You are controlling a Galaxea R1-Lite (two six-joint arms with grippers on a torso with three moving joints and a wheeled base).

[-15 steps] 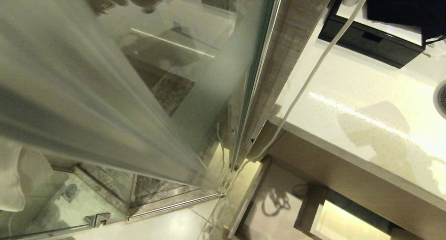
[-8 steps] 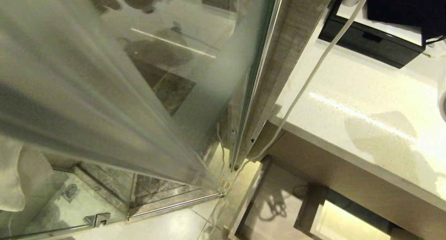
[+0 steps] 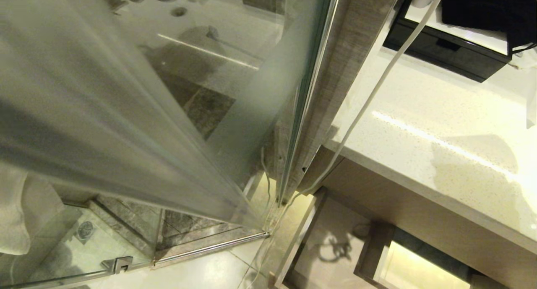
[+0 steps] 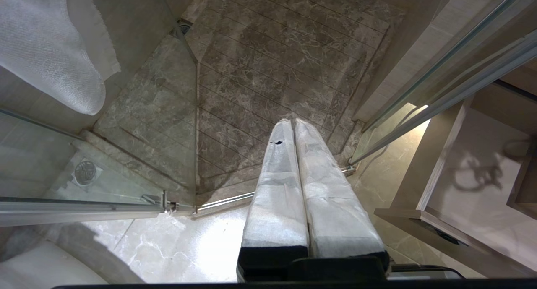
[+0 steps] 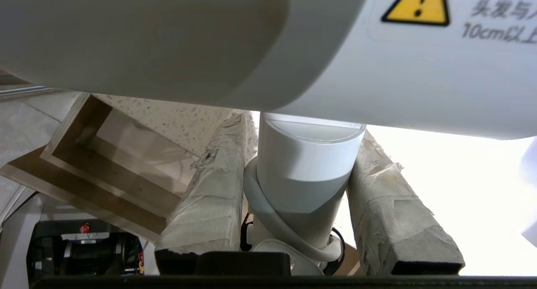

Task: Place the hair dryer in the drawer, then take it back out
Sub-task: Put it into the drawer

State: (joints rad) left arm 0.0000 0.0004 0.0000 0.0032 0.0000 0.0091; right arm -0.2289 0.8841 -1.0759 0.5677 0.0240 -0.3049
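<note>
In the right wrist view my right gripper (image 5: 304, 129) is shut on the handle of the white hair dryer (image 5: 377, 71), taped fingers (image 5: 209, 196) on either side. The barrel lies crosswise above them, and the white cord loops round the handle's base. The head view catches only a white sliver of the hair dryer (image 3: 532, 110) at its right edge. Its cord (image 3: 369, 96) runs across the counter and down beside the open wood-grain drawer (image 3: 331, 238). The drawer (image 5: 105, 154) lies below the held dryer. My left gripper (image 4: 291, 123) is shut and empty, parked over the floor by the shower door.
A pale speckled counter (image 3: 419, 113) overhangs the drawer, with a black tray (image 3: 444, 50) and dark cloth (image 3: 486, 8) at the back. The glass shower door (image 3: 126, 113) fills the left. A white towel (image 4: 50, 50) hangs there. The drawer holds a boxed cut-out (image 3: 377, 247).
The dryer's grille end has slid out past the right edge of the head view. Its shadow on the counter has shifted right. The left arm has not moved.
</note>
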